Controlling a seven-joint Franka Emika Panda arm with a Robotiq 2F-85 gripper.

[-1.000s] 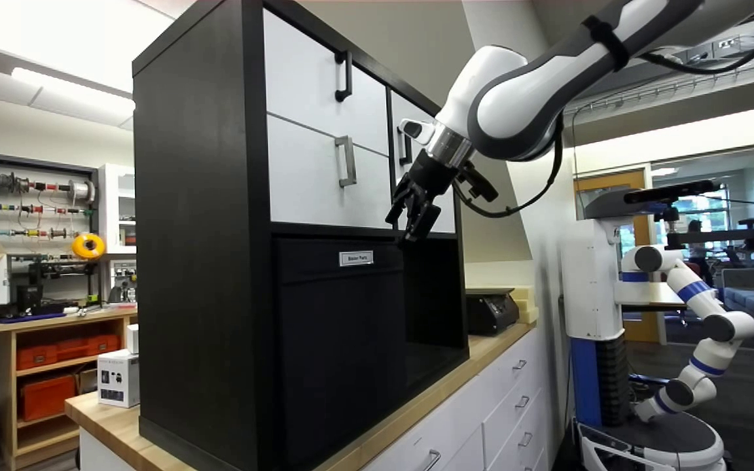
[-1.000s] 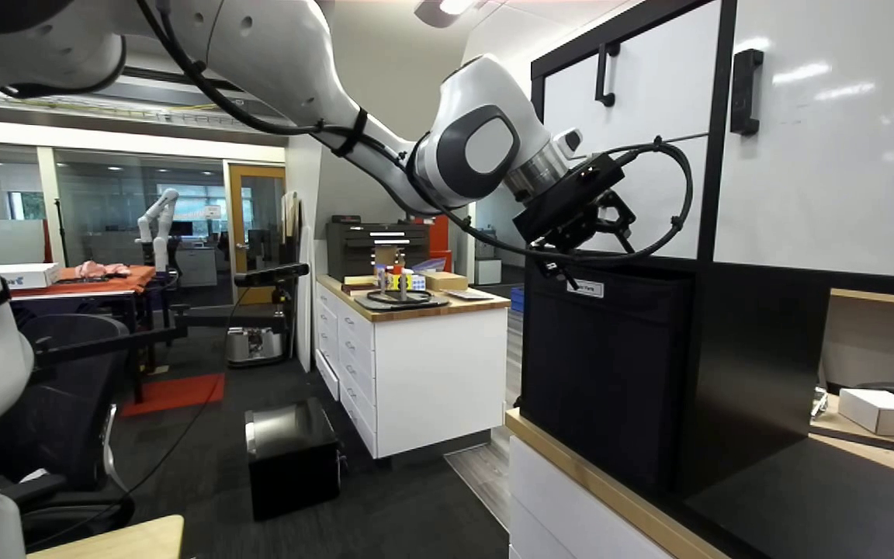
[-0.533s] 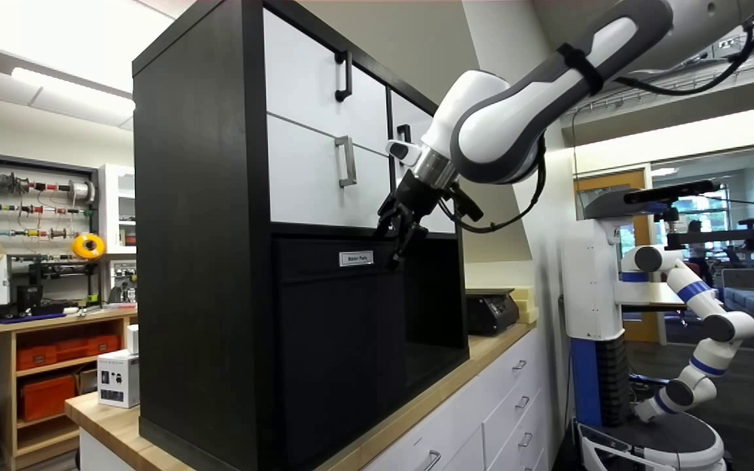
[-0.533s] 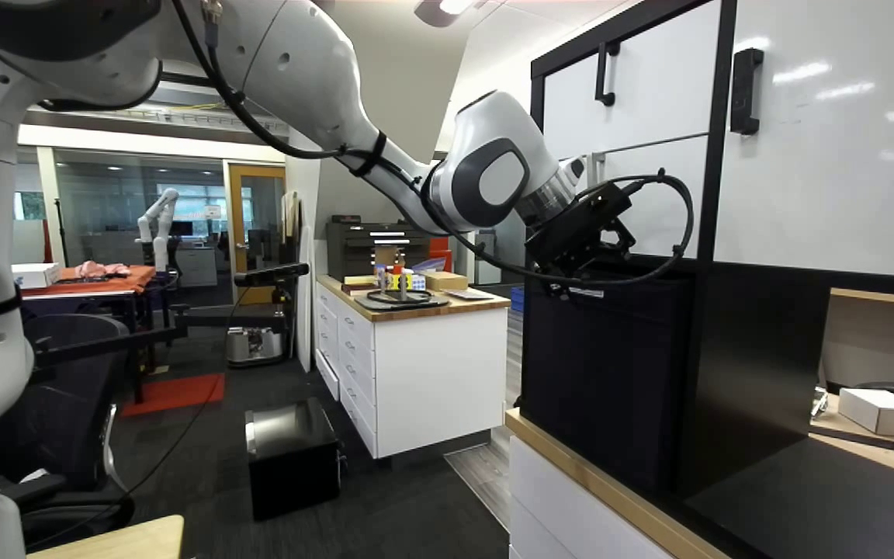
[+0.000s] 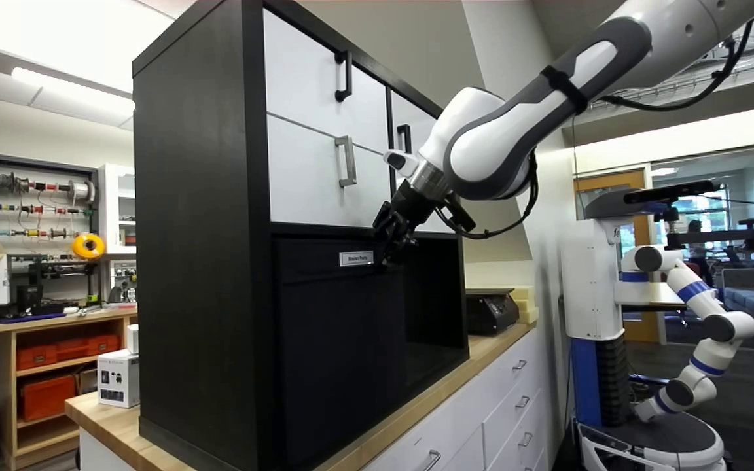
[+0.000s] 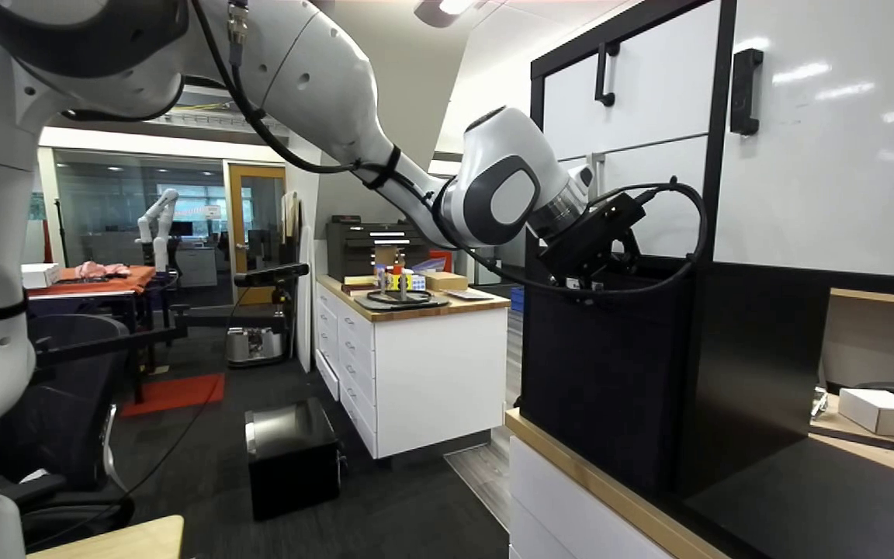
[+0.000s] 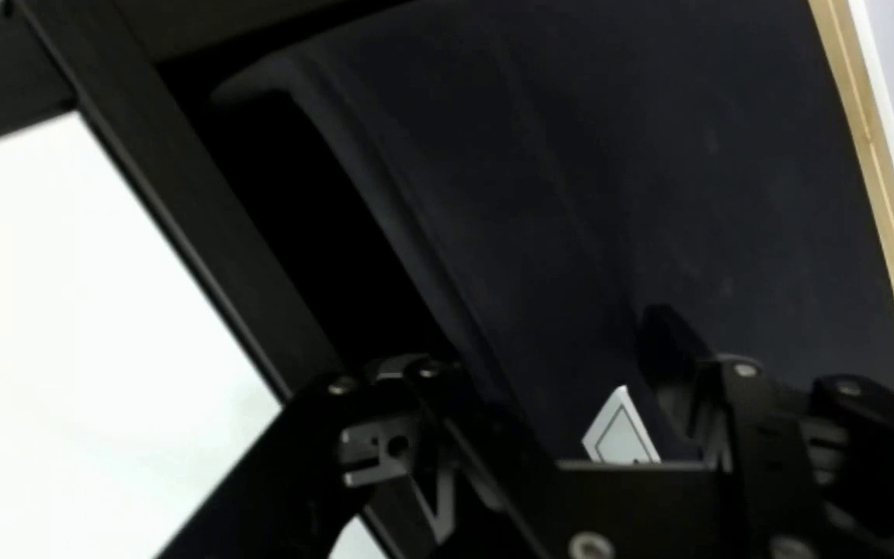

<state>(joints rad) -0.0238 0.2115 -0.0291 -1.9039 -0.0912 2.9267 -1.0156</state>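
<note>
Gripper (image 7: 552, 345): located at the upper front edge of the bin (image 5: 338, 333). Fingers (image 7: 668, 341): apart, with a clear gap between the tips. In the wrist view the bin's rim (image 7: 396, 202) runs toward this gap; one finger lies over the dark opening behind the rim, the other over the front face. Contact between either finger and the bin cannot be told.

Label (image 7: 621, 435): on the bin's front face, between the fingers, partly covered by the gripper body. In an exterior view it sits just beside the fingertips.

Bin: upright in a lower compartment of the cabinet (image 5: 194, 216); most of its front extends below the fingers.

Above the fingers: white panel (image 5: 305, 176) with silver handle (image 5: 345, 161).

Below the fingers: counter (image 5: 416, 407), supporting the cabinet.

Behind the fingers: arm (image 5: 514, 144), inclined downward to the bin. Cable (image 6: 703, 233): looped near the gripper.

Well apart from the fingers: black unit (image 5: 491, 313), on the counter.
</note>
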